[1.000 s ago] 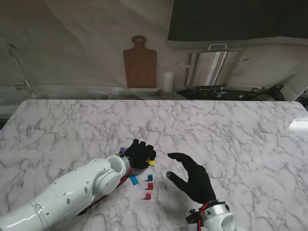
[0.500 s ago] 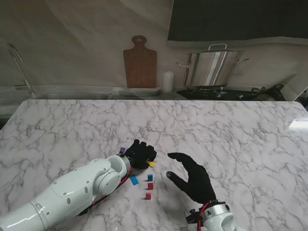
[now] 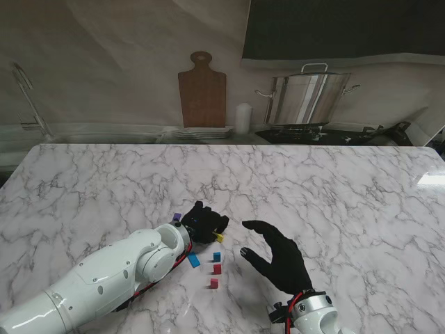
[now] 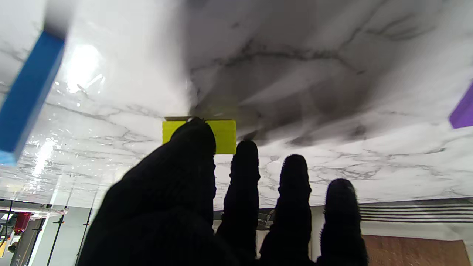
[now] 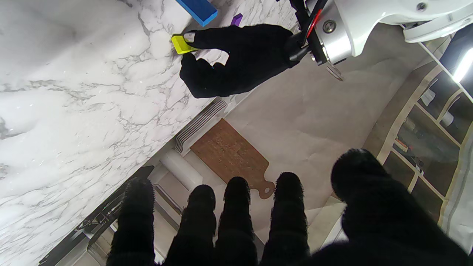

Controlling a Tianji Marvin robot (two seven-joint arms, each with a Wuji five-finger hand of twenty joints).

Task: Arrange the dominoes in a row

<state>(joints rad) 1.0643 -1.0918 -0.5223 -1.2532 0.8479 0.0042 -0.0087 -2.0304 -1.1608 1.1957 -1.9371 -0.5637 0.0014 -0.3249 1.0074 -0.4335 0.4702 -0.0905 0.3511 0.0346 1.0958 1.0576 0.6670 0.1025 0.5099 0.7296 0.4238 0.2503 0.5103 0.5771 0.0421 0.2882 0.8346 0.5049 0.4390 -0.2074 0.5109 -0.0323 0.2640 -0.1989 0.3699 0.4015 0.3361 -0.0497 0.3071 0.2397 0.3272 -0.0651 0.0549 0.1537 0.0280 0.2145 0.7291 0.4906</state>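
Now the marble table (image 3: 334, 188) carries the same loose scatter, but the left hand (image 3: 205, 224) has curled tighter over the yellow domino (image 3: 220, 237) than half a second ago; its thumb tip (image 5: 189, 36) presses the block, fingers (image 4: 242, 162) close together beside it. The right hand (image 3: 278, 256) hovers unchanged, fingers spread, holding nothing. Nearer to me lie the flat blue domino (image 3: 193, 260), another blue one (image 3: 217, 256), two red dominoes (image 3: 216, 268), and a purple domino (image 3: 176, 217) left of the wrist.

Far table (image 3: 292, 174) bare; dominoes (image 3: 216, 268) between hands.
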